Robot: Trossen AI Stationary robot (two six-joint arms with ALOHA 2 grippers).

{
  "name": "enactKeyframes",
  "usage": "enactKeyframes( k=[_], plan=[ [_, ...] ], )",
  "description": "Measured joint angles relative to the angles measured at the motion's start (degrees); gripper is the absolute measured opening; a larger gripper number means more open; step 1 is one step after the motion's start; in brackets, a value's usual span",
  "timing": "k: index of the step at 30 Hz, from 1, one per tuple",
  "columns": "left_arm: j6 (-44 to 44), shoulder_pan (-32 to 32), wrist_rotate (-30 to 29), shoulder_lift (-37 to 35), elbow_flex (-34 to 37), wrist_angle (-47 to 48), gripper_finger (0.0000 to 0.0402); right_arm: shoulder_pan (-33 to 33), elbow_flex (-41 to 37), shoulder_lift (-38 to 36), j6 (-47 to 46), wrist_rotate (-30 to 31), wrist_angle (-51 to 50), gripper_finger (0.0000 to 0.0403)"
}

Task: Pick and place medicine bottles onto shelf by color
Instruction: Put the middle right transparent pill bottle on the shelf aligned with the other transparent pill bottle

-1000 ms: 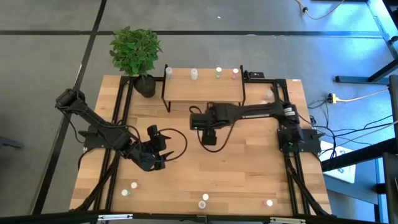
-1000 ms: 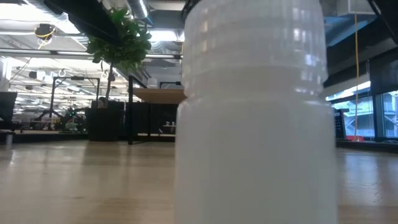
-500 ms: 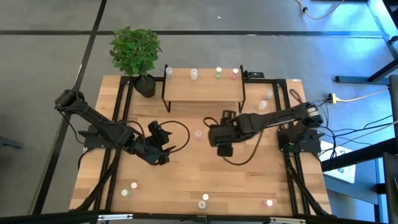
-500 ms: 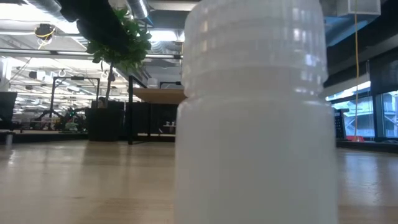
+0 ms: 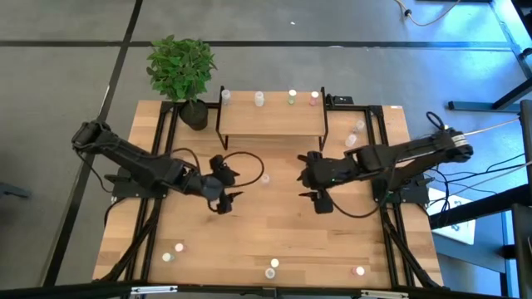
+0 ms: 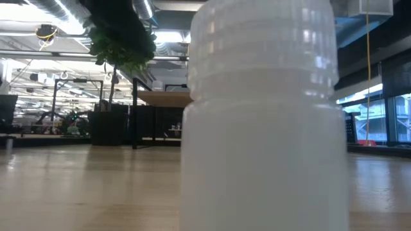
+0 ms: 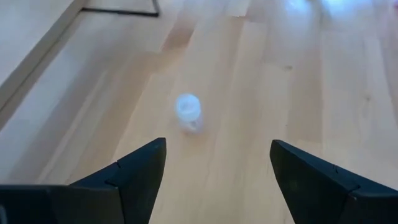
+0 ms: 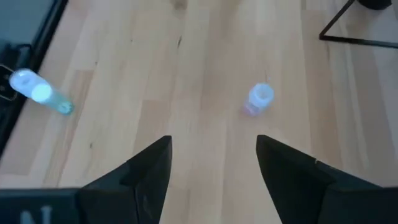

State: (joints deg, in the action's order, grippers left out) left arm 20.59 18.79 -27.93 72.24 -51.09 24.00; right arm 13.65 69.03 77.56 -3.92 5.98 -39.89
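Potted plant [image 5: 181,73] stands at the table's [image 5: 249,237] far-left corner, roughly eleven o'clock from table centre, just beside the shelf's left end. Left gripper [image 5: 226,193] hangs over the mid-table, left of centre, fingers spread apart and empty; its wrist view shows a lone bottle [image 7: 188,111] upright on the wood ahead of the two dark fingers [image 7: 140,171], not touching them. High view puts that bottle [image 5: 265,178] between the two grippers, at about three o'clock from the left one. Shelf [image 5: 271,114] sits at the table's far edge, twelve o'clock, with four medicine bottles in a row along its back: white-capped pair [image 5: 226,95] and [image 5: 259,98], green cap [image 5: 292,96], pink cap [image 5: 314,97]. Right gripper [image 5: 311,176] is right of centre, fingers also apart, nothing held; its wrist view shows the same upright bottle [image 8: 260,99], pinkish at the base, and two more bottles standing close together by the black rail. Two more bottles [image 5: 355,134] lie near the right rail at two o'clock. Along the near edge, six o'clock side: a pair [image 5: 173,252] at left, a white pair [image 5: 273,268] at centre, a pink-capped one [image 5: 358,271] at right. Low view is filled by one white bottle [image 6: 263,122] standing close to the lens.
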Motion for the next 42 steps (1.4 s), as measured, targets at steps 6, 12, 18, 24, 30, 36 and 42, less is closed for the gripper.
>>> enactKeyframes(
  k=[6, 12, 18, 24, 30, 36, 42],
  plan=[
    [-10.88, -5.03, 8.56, 3.60, -0.07, -7.87, 0.0283, -0.01, -0.86, -0.52, 0.18, 0.97, 0.34, 0.0237],
    [-11.79, -9.72, 10.57, 9.61, -0.04, -11.60, 0.0283, 0.00, -0.67, -0.52, 0.07, 4.38, 1.56, 0.0237],
    [-11.82, -12.47, 10.53, 14.61, -0.02, -12.12, 0.0283, 0.00, -0.67, -0.52, -0.05, 5.50, 1.89, 0.0237],
    [-12.00, -14.15, 10.91, 18.78, 0.00, -15.48, 0.0283, 0.00, -0.60, -0.52, -0.04, 5.49, 2.90, 0.0236],
    [-12.45, -14.57, 11.19, 22.61, 0.00, -21.72, 0.0283, 0.00, -0.60, -0.52, -0.05, 5.48, 2.88, 0.0236],
    [-13.72, -14.96, 11.14, 25.81, 0.02, -26.39, 0.0283, 0.00, -0.60, -0.52, -0.05, 5.46, 2.85, 0.0236],
    [-13.72, -15.54, 10.70, 27.79, 0.02, -26.73, 0.0280, 0.00, -0.60, -0.52, -0.05, 5.44, 2.81, 0.0236]
  ],
)
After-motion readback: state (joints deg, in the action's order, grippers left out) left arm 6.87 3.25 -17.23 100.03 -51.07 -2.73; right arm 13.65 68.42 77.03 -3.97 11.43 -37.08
